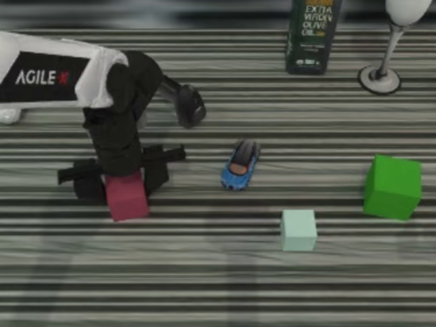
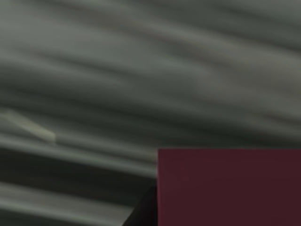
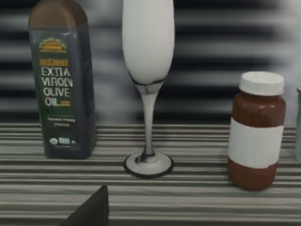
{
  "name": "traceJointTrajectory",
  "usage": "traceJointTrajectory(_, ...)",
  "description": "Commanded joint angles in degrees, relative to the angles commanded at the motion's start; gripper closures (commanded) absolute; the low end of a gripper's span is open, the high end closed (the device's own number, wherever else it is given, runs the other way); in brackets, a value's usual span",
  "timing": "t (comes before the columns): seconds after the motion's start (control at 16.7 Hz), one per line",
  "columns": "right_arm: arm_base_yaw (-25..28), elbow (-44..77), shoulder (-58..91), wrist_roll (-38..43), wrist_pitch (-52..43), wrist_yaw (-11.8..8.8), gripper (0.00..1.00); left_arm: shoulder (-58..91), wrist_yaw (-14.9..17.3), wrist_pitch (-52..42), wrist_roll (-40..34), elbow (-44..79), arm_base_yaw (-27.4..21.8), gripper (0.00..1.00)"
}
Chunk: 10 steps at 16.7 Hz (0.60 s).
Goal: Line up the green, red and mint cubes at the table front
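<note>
Red cube sits at the table's left side, right under your left gripper. Its fingers reach down on both sides of the cube, but you cannot tell if they squeeze it. Mint cube and green cube wait far off to the right.

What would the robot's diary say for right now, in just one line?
left gripper: over red cube, table's left | mint cube: front middle | green cube: right | right arm: out of top view

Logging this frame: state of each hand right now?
Left hand: down over the red cube, fingers astride it; a firm grip cannot be told.
Right hand: not seen in the top view; state cannot be told.
</note>
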Motion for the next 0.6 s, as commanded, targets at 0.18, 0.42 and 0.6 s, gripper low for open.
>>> traceJointTrajectory(0.18, 0.0, 0.0, 0.0, 0.0, 0.0, 0.0, 0.0, -1.7, -0.6, -1.9, 0.5, 1.1, 0.1, 1.0)
traceJointTrajectory(0.42, 0.0, 0.0, 0.0, 0.0, 0.0, 0.0, 0.0, -4.5, -0.7, -10.0, 0.3, 5.6, 0.8, 1.0)
traceJointTrajectory(0.6, 0.0, 0.0, 0.0, 0.0, 0.0, 0.0, 0.0, -6.7, -0.6, -14.6, 0.3, 8.5, 1.2, 1.0)
